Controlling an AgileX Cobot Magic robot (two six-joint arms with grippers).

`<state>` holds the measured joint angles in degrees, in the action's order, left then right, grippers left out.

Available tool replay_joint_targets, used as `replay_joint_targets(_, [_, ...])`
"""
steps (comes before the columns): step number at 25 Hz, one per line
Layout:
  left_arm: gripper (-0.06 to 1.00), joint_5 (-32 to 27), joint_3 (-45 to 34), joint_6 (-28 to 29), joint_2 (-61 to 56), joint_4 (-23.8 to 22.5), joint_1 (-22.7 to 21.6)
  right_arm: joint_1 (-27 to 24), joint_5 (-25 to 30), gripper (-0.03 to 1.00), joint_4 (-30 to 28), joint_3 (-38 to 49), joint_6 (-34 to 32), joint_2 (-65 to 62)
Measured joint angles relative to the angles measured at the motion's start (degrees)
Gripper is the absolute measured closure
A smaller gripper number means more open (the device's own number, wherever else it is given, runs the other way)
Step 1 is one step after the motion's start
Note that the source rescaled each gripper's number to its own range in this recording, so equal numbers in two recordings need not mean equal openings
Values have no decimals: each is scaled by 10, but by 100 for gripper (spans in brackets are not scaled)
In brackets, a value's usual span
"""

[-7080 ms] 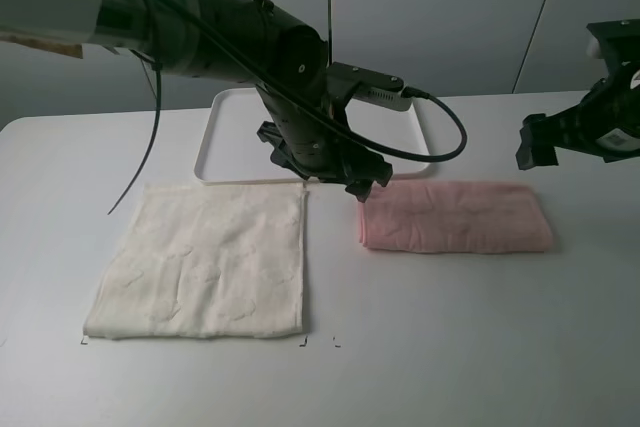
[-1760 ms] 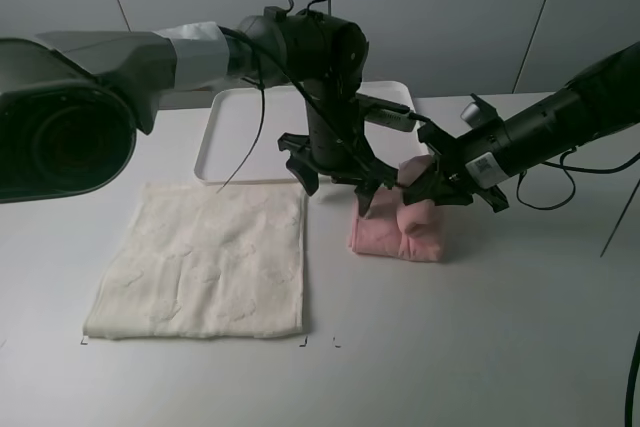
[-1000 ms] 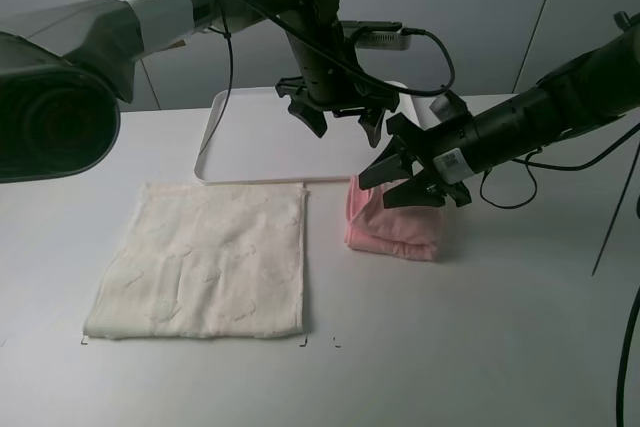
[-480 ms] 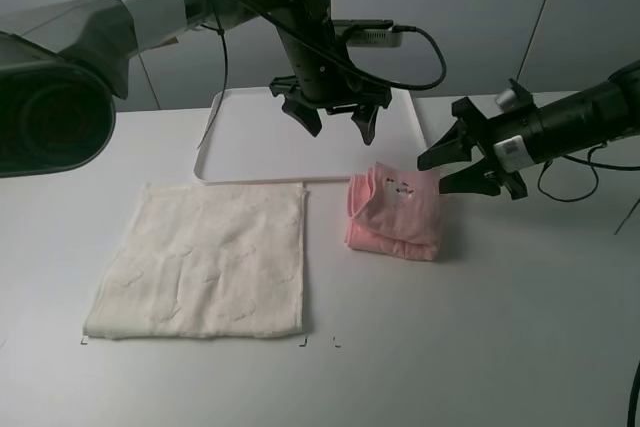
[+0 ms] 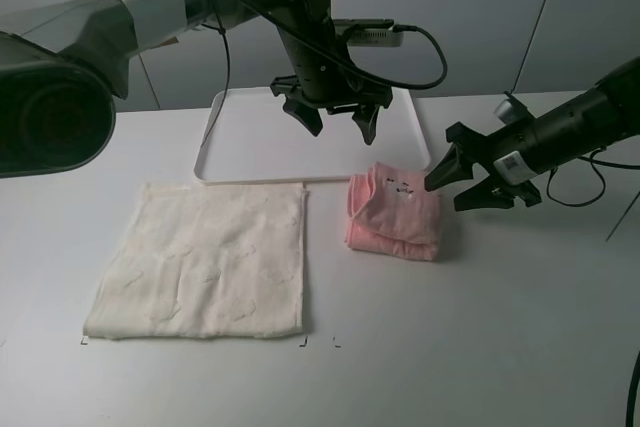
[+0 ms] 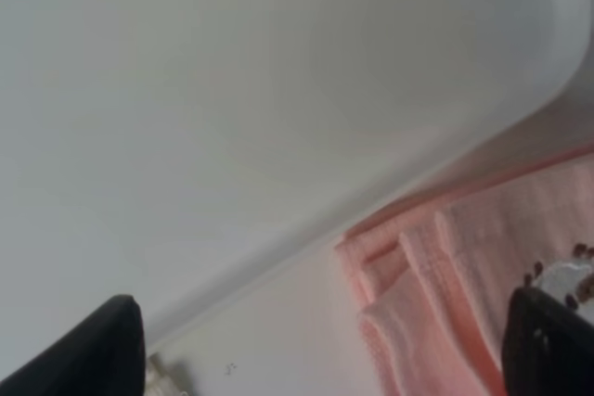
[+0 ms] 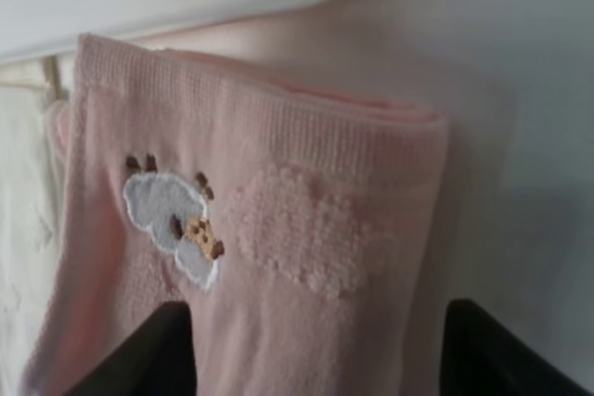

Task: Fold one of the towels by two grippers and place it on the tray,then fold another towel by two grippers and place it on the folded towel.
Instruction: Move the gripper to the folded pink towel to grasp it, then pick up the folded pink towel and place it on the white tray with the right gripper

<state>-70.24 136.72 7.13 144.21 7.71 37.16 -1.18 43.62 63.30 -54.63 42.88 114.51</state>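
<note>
The pink towel [image 5: 395,212] lies folded into a small stack on the table, just in front of the white tray's [image 5: 250,142] near right corner. It also shows in the left wrist view [image 6: 464,275] and the right wrist view [image 7: 278,229], sheep patch up. My left gripper [image 5: 338,129] is open and empty above the tray's near right part. My right gripper [image 5: 447,194] is part open, at the pink towel's right edge. The cream towel [image 5: 200,257] lies flat and unfolded at the front left.
The tray is bare inside, as the left wrist view [image 6: 232,90] shows. The cream towel's corner shows beside the pink towel in the right wrist view [image 7: 19,229]. The right arm stretches in from the right edge.
Both grippers folded the pink towel in half and let go. In the last half second my right gripper dropped slightly toward the towel's right edge. The left gripper barely moved.
</note>
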Motion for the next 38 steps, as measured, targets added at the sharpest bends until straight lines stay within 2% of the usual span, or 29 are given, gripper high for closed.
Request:
replay_joint_targets(9, [-4,0,0,0,0,0,0,17,-16,36,-10,0,-36,23])
replay_joint_targets(14, [-4,0,0,-9,0,7,0,35,-16,36,13,0,-30,33])
replay_joint_targets(15, [-4,0,0,-10,0,8,0,37,-16,39,16,0,-29,33])
replay_joint_targets(17, [-4,0,0,-13,0,10,0,42,-17,49,18,0,-20,33])
replay_joint_targets(21, [-4,0,0,-43,0,16,0,51,-19,89,20,0,0,39])
replay_joint_targets(25, [-4,0,0,-71,0,29,0,52,-17,90,22,0,13,39])
replay_joint_targets(28, [-4,1,-5,-71,0,30,0,52,-16,90,22,0,16,39])
replay_joint_targets(33, [-4,4,-77,-71,-23,27,1,52,-14,90,16,0,19,39])
replay_joint_targets(35, [-4,12,-132,-71,-54,26,1,52,-10,90,5,0,19,39])
replay_joint_targets(38, [-4,71,-256,-77,-131,17,1,52,-5,90,-5,0,20,39])
